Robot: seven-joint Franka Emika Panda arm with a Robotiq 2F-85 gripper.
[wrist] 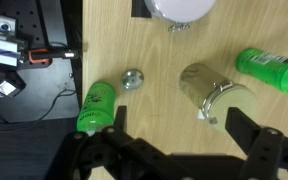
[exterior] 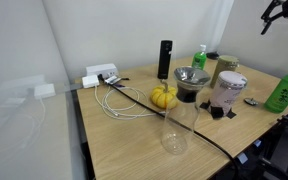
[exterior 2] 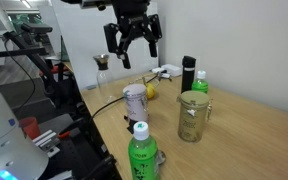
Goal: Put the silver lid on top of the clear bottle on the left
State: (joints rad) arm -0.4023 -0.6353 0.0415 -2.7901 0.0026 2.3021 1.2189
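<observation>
The silver lid [wrist: 133, 79] is a tiny round cap lying flat on the wooden table; it also shows in an exterior view [exterior: 251, 101], beside the pinkish jar [exterior: 229, 90]. The clear bottle [exterior: 174, 130] stands upright and uncapped near the table's edge, also seen in an exterior view [exterior 2: 103, 66]; it is out of the wrist view. My gripper [exterior 2: 132, 45] hangs high above the table, open and empty. In the wrist view its two fingers [wrist: 179, 128] frame bare table just below the lid.
Around the lid stand a green bottle [wrist: 97, 107], a gold tin [wrist: 214, 90] and another green bottle [wrist: 269, 68]. A grey funnel-shaped bowl [exterior: 191, 78] sits on the clear bottle; a yellow object [exterior: 164, 96], a black cylinder [exterior: 165, 60] and white cables [exterior: 124, 100] lie towards the back of the table.
</observation>
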